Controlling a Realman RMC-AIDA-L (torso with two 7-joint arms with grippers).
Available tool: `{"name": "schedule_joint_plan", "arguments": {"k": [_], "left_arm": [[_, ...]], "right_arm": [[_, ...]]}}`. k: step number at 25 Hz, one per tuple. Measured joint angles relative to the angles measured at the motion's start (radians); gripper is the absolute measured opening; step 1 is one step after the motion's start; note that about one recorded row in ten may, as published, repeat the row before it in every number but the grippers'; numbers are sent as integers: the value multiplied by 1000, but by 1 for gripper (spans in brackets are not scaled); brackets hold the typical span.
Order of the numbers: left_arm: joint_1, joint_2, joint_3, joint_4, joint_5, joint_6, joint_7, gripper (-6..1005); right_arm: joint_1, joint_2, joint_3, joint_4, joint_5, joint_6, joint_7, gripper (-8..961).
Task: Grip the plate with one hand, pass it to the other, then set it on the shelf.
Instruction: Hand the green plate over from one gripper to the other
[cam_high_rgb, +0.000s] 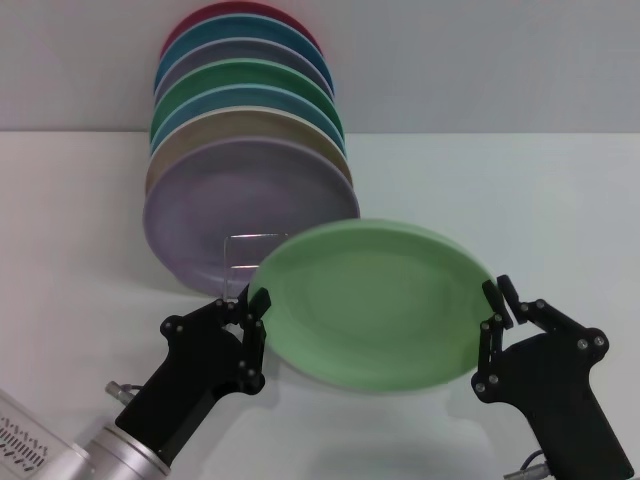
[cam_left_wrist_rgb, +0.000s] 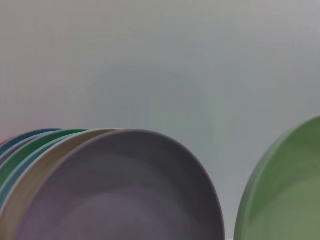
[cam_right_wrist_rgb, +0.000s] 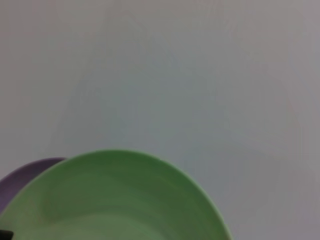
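The light pastel-green plate (cam_high_rgb: 370, 305) hangs tilted above the white table, in front of the rack. My left gripper (cam_high_rgb: 255, 305) is closed on its left rim. My right gripper (cam_high_rgb: 497, 305) is closed on its right rim. The plate also shows in the left wrist view (cam_left_wrist_rgb: 290, 200) and in the right wrist view (cam_right_wrist_rgb: 115, 200). The silver wire shelf (cam_high_rgb: 256, 238) shows only as its upright loop, just behind the plate's left edge; the rest of it is hidden by plates.
Several plates stand on edge in the shelf, a lilac plate (cam_high_rgb: 230, 210) in front and an emerald-green plate (cam_high_rgb: 250, 75) further back. The lilac plate fills much of the left wrist view (cam_left_wrist_rgb: 120, 195). The white table (cam_high_rgb: 520, 200) meets a grey wall behind.
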Motion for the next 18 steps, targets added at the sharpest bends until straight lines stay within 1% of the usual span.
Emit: {"name": "schedule_joint_plan", "arguments": {"k": [8,12,17,18], "left_arm": [[11,1,-3,-1,-1,25,43,36],[11,0,-4,-1,0,27,44,36],[14,0,-8,1,-5,40,44,38],[19,1,-14,1,-6,52,44,39]], "right_arm": [[12,-3,-7,-6,-7,-11,8,146],[18,-5,-14,-7,-7,-14,9,224],[25,-7,-37,-16,-25,-76,64,322],[34,-7,-71,-26,-32,-117,84,341]]}}
